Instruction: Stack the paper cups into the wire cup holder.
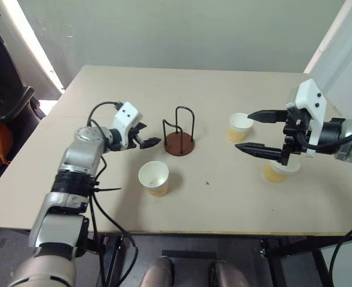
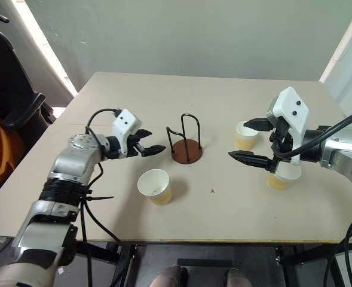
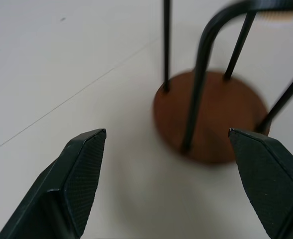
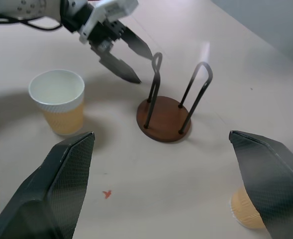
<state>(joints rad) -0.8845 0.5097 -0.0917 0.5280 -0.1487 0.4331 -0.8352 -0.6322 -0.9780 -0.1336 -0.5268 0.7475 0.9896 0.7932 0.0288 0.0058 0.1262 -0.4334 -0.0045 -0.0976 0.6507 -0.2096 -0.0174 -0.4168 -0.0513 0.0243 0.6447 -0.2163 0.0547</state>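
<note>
on the table (image 1: 235, 203), one wire cup holder (image 1: 179, 133) at mid-table: stiff thin wire loops on a small disc base, likely light enough to skid if nudged, empty of cups. three paper cups, all upright and apart: one nearest the front edge (image 1: 154, 178), one right of the holder (image 1: 239, 127), one under the right gripper (image 1: 263, 131); probably feather-light, thin-walled, easily crushed, best pinched gently across the wall just below the rolled rim. both grippers spread wide and holding nothing, left gripper (image 1: 148, 136) just beside the holder.

Silver arms, white-cased black pincers
</note>
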